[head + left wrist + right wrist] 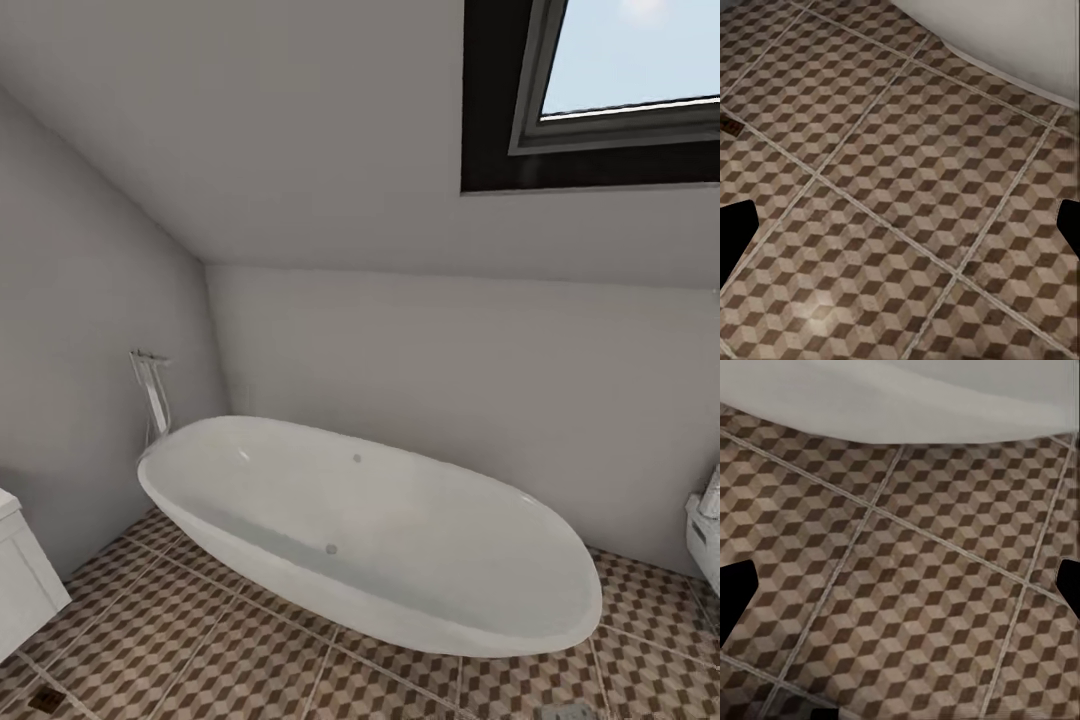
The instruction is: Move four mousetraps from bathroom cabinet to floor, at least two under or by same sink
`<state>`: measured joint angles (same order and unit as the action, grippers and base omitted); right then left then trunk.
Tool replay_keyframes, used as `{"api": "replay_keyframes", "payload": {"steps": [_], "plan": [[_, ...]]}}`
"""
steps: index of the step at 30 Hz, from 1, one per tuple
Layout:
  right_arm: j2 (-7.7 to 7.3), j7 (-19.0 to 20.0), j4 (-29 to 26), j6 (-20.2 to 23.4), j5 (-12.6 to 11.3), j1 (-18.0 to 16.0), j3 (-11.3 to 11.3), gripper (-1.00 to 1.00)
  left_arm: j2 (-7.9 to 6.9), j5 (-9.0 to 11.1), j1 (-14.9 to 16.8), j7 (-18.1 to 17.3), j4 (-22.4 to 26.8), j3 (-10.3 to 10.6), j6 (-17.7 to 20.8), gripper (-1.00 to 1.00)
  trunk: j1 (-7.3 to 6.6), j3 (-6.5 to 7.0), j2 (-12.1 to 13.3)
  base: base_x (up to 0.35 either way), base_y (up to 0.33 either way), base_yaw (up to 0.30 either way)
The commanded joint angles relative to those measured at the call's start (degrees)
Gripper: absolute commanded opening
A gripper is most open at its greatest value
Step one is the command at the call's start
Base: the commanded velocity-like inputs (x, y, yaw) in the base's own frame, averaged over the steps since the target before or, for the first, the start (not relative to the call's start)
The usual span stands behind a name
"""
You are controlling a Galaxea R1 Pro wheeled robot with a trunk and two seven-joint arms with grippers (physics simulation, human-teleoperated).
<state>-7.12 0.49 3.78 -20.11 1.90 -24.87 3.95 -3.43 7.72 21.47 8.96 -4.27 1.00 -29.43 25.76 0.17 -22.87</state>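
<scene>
Three of the mousetraps, the cabinet and the sink are out of view. The bathroom floor (pixel 250 660), tiled in a brown, beige and white cube pattern with pale grout lines, spreads below me. In the left wrist view my left gripper (pixel 900 225) hangs open over bare floor tiles (pixel 907 187), its black fingertips (pixel 736 225) wide apart at the frame's sides. In the right wrist view my right gripper (pixel 900 589) is also open over the floor tiles (pixel 915 585), with nothing between its fingertips (pixel 735 592).
A large oval white bathtub (pixel 370 530) stands ahead against the grey wall, with a floor-standing tap (pixel 152 390) at its left end. A white boxy fixture (pixel 25 580) is at the left edge, another white object (pixel 705 530) at the right. A small dark mousetrap lies on the floor near left.
</scene>
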Motion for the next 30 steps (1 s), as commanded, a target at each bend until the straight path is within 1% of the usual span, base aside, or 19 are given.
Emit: {"api": "replay_keyframes", "payload": {"steps": [1,30], "plan": [[0.00,0.03,0.26,-0.37,0.04,-0.10,0.36,1.00,0.00,0.37,0.06,-0.08,-0.22,0.15,-0.37,1.00,0.03,-0.03,-0.05,0.000,0.000,-0.246],[0.00,0.03,0.26,-0.37,0.04,-0.10,0.36,1.00,0.00,0.37,0.06,-0.08,-0.22,0.15,-0.37,1.00,0.03,-0.05,-0.05,0.000,0.000,-0.264]]}}
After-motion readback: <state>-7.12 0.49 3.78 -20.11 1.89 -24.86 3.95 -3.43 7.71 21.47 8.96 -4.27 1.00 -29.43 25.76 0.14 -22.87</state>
